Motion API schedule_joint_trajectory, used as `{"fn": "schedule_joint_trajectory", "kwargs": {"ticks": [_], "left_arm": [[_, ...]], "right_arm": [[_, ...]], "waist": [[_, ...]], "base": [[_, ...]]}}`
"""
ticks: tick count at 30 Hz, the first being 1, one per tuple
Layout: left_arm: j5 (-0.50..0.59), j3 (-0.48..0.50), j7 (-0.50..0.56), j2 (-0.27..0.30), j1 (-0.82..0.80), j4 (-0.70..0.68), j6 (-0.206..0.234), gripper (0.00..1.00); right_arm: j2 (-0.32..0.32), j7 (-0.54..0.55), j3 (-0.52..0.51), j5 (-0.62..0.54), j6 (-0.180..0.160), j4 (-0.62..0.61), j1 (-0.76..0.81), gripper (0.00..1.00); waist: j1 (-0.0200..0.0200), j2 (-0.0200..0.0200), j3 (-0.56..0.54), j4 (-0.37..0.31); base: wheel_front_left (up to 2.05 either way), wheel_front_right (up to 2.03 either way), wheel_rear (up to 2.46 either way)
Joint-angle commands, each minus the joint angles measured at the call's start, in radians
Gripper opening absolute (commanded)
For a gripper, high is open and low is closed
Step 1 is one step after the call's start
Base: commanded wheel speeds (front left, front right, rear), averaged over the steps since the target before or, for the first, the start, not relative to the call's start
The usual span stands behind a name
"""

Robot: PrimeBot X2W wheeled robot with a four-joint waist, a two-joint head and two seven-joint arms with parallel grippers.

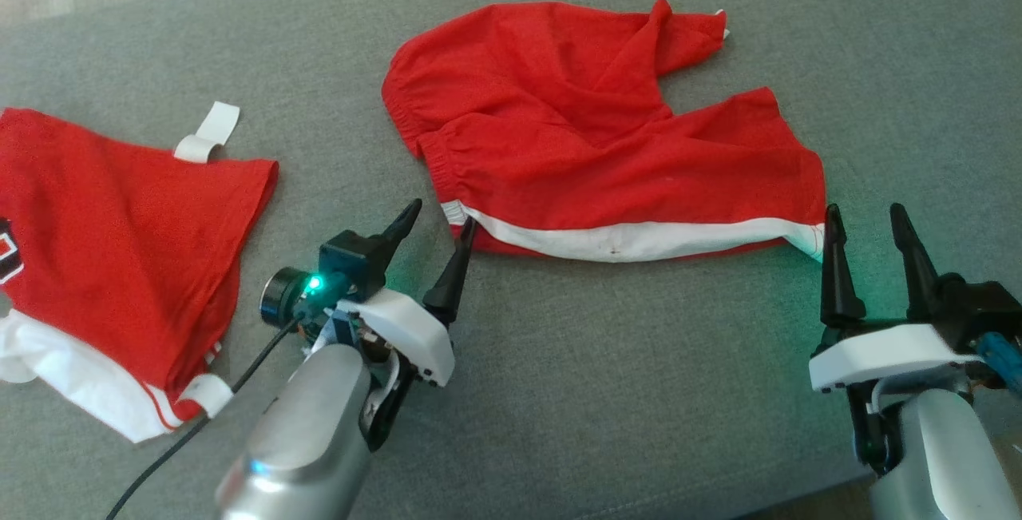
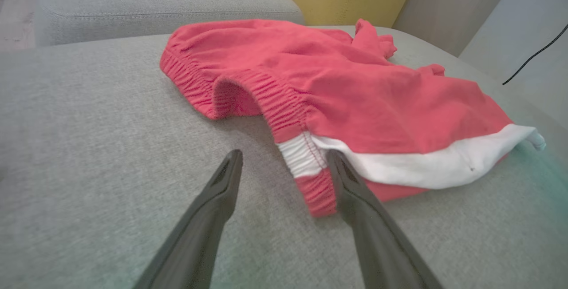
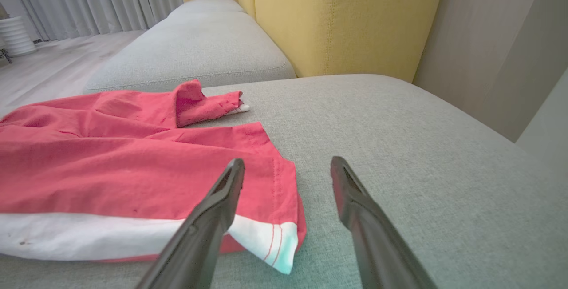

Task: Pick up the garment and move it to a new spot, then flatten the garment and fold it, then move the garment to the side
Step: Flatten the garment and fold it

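The red garment (image 1: pixel 591 160) lies rumpled between the two arms. Its waistband corner sits at the left gripper (image 1: pixel 441 215) and its hem corner at the right gripper (image 1: pixel 865 210) — both spread wide, gripping nothing.

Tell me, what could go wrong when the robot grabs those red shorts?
1. The left gripper is open at just the waistband corner; it might pinch one layer only.
2. The right gripper barely reaches the hem corner and could miss.
3. The far leg is folded over and may stay bunched.
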Motion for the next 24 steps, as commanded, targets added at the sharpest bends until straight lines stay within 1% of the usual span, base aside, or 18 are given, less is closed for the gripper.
{"fn": "schedule_joint_trajectory", "kwargs": {"ticks": [1, 3, 11, 12, 13, 14, 15, 16, 17, 21, 24], "left_arm": [[-0.017, -0.001, -0.007, 0.012, -0.041, -0.023, -0.005, 1.0], [-0.039, -0.033, -0.01, 0.02, -0.047, -0.025, -0.006, 1.0], [-0.109, -0.106, -0.041, 0.046, -0.063, -0.037, -0.006, 1.0], [-0.113, -0.11, -0.048, 0.05, -0.066, -0.036, -0.006, 0.86], [-0.114, -0.113, -0.057, 0.053, -0.068, -0.035, -0.006, 0.76], [-0.115, -0.116, -0.063, 0.055, -0.07, -0.033, -0.006, 0.59], [-0.116, -0.12, -0.07, 0.056, -0.072, -0.03, -0.006, 0.38], [-0.116, -0.124, -0.076, 0.058, -0.073, -0.028, -0.006, 0.27], [-0.114, -0.127, -0.083, 0.061, -0.075, -0.026, -0.006, 0.0], [-0.098, -0.137, -0.108, 0.071, -0.081, -0.02, -0.005, 0.0], [-0.083, -0.145, -0.123, 0.08, -0.08, -0.021, 0.004, 0.0]], "right_arm": [[-0.006, -0.014, 0.023, 0.008, -0.001, -0.021, -0.025, 1.0], [-0.006, -0.016, 0.023, 0.007, -0.001, -0.014, -0.027, 1.0], [-0.006, -0.022, 0.018, 0.0, -0.001, 0.007, -0.032, 1.0], [-0.006, -0.023, 0.017, -0.003, -0.001, 0.01, -0.032, 1.0], [-0.006, -0.023, 0.016, -0.007, -0.001, 0.013, -0.032, 1.0], [-0.006, -0.023, 0.015, -0.01, -0.001, 0.016, -0.033, 1.0], [-0.006, -0.023, 0.014, -0.013, -0.001, 0.019, -0.032, 1.0], [-0.006, -0.023, 0.014, -0.016, -0.001, 0.022, -0.032, 1.0], [-0.006, -0.023, 0.014, -0.019, -0.001, 0.025, -0.031, 1.0], [-0.006, -0.013, 0.015, -0.029, -0.001, 0.037, -0.027, 1.0], [-0.006, 0.015, 0.001, -0.038, -0.001, 0.053, -0.018, 1.0]], "waist": [[-0.0001, 0.0, 0.005, -0.004], [-0.0001, 0.0, 0.006, -0.006], [-0.0001, 0.0, 0.0, -0.006], [-0.0001, 0.0, -0.002, -0.006], [-0.0001, 0.0, -0.003, -0.005], [-0.0001, 0.0, -0.005, -0.005], [-0.0001, 0.0, -0.008, -0.005], [-0.0001, 0.0, -0.01, -0.004], [-0.0001, 0.0, -0.012, -0.004], [-0.0001, 0.0, -0.02, -0.003], [-0.0001, 0.0, -0.03, -0.001]], "base": [[0.0, 0.0, 0.0], [0.0, 0.0, 0.0], [0.0, 0.0, 0.0], [0.0, 0.0, 0.0], [0.0, 0.0, 0.0], [0.0, 0.0, 0.0], [0.0, 0.0, 0.0], [0.0, 0.0, 0.0], [0.0, 0.0, 0.0], [0.0, 0.0, 0.0], [0.0, 0.0, 0.0]]}}
